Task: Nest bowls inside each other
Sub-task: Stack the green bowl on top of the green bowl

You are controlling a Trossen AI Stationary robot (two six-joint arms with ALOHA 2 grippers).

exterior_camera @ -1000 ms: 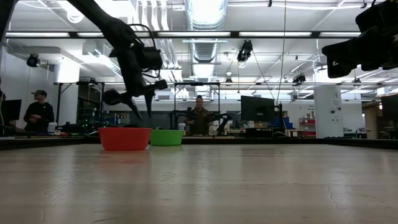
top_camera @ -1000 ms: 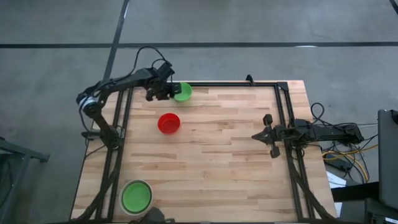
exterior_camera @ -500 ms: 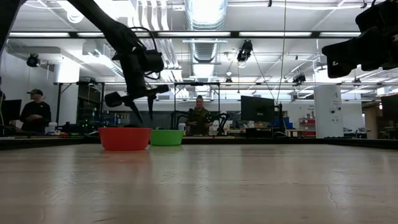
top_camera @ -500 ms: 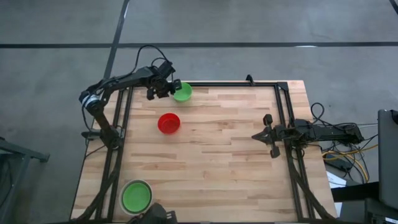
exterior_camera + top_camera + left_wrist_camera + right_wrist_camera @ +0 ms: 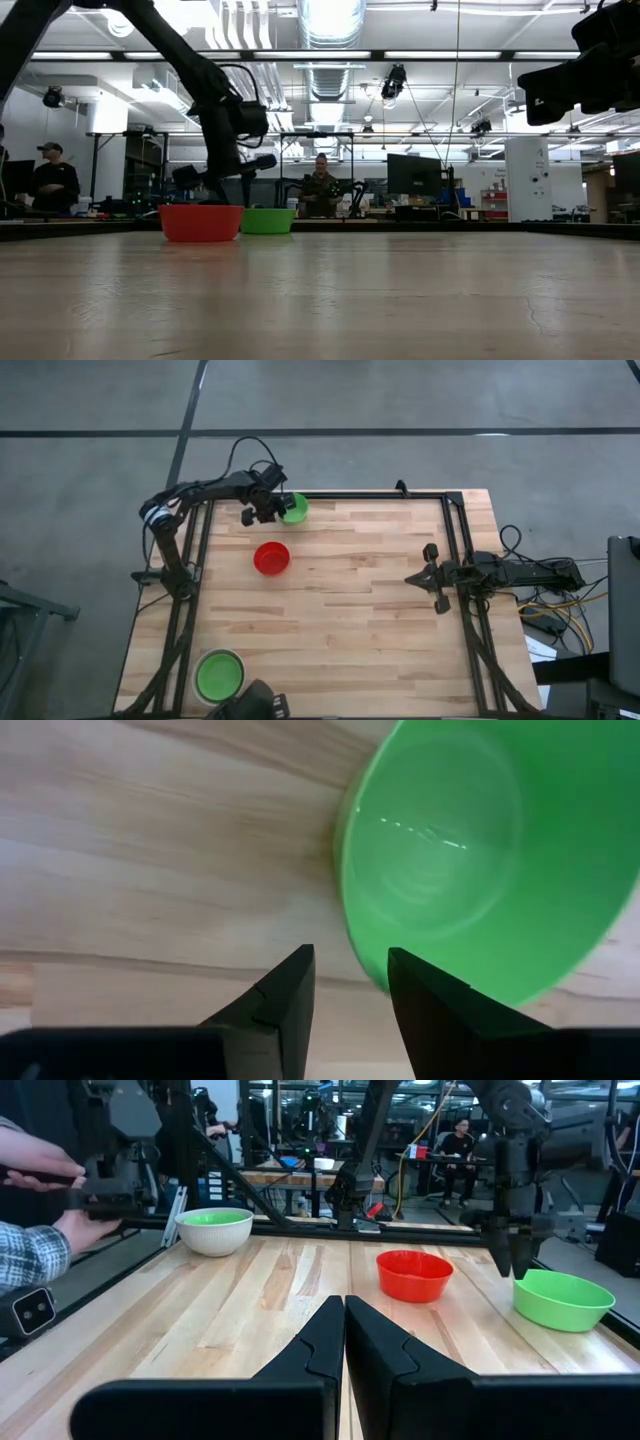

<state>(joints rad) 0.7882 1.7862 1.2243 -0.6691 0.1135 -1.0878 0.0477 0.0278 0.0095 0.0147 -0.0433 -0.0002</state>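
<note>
- The cream bowl (image 5: pixel 219 676) with a green bowl (image 5: pixel 218 677) nested inside sits at the table's (image 5: pixel 340 610) near left corner.
- The red bowl (image 5: pixel 271 558) stands mid-left.
- My right gripper (image 5: pixel 344 1316), fingers pressed together, waits at the right edge.
- My left gripper (image 5: pixel 350 982), partly open and empty, hovers at the rim of another green bowl (image 5: pixel 480 870) by the far edge.

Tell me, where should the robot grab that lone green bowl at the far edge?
Probably by the rim. The green bowl sits upright and open, its thin wall fitting between two fingers. The left tool hovers beside its rim, so coming down from above there looks best.
</note>
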